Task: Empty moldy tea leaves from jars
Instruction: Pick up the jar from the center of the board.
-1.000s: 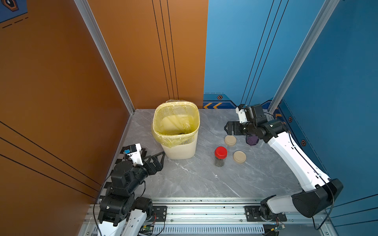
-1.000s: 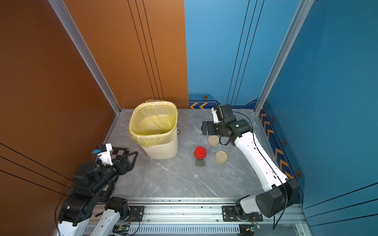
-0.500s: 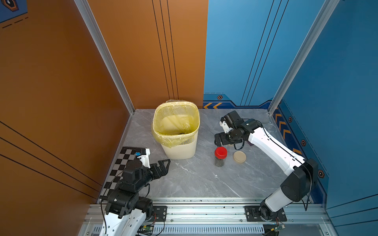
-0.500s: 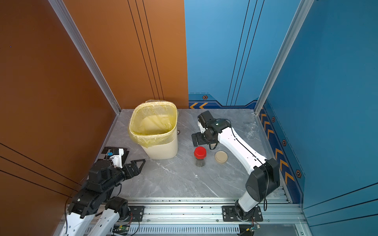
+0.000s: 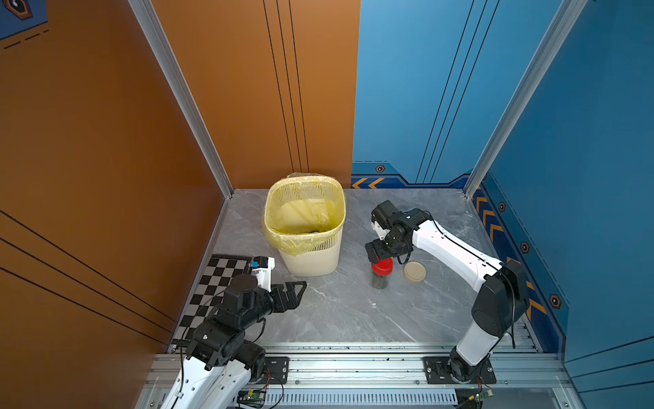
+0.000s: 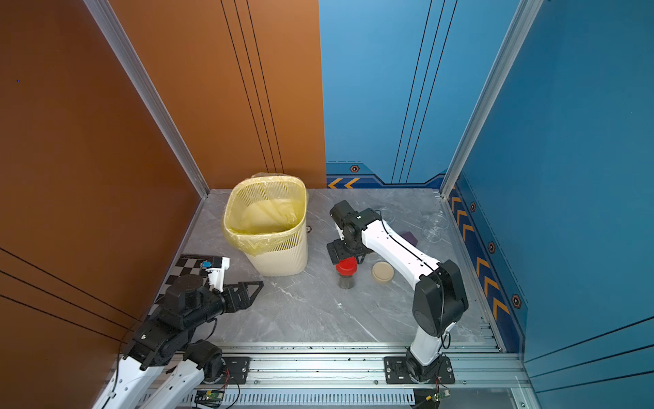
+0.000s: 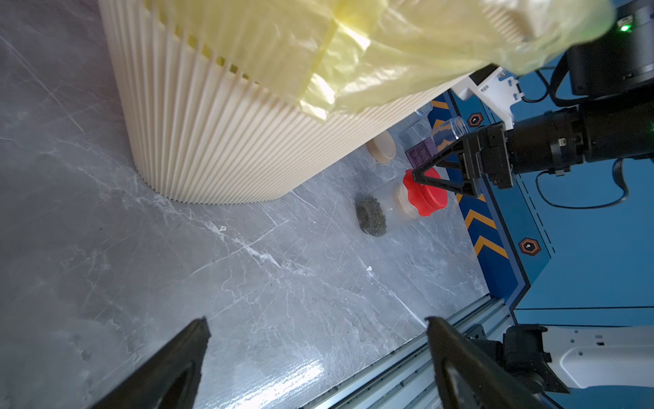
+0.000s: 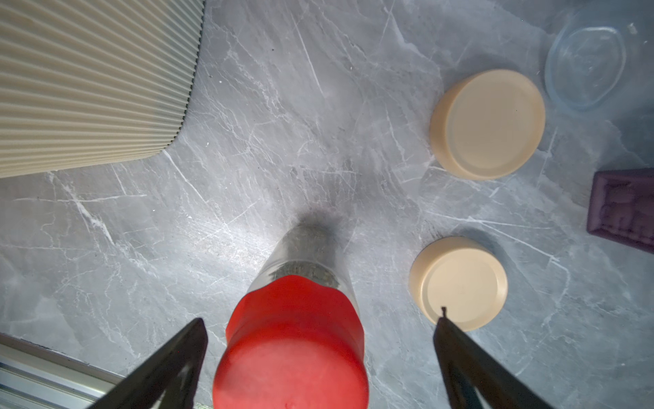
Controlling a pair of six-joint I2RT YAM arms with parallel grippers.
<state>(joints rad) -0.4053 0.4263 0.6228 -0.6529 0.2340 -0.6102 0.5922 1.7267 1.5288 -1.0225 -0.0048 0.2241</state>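
Beside the cream slatted bin (image 5: pixel 311 262), near the middle of the worktop (image 5: pixel 354 311), stands the red-lidded jar (image 5: pixel 381 274), upright and closed. The tea leaves (image 7: pixel 371 216) sit as a dark clump at its bottom. My right fingers (image 5: pixel 377 253) hang directly over the red lid (image 8: pixel 290 347), spread wide on both sides of it and touching nothing. My left fingers (image 5: pixel 296 292) are also spread and empty, well apart from the jar. Two beige lids (image 8: pixel 488 124) lie flat near the jar, and a clear glass jar (image 8: pixel 585 63) without lid is close to them. I judge the red-lidded jar to be light, but its glass is stiff, smooth and breakable, so a hard squeeze or a tip-over is a risk. The lid has a wavy edge, which should give good hold for turning. I think it is best to hold the glass body low with one set of fingers and take the lid by its rim with the other. The leaves look loose and crumbly, so they should fall out easily over the bin.
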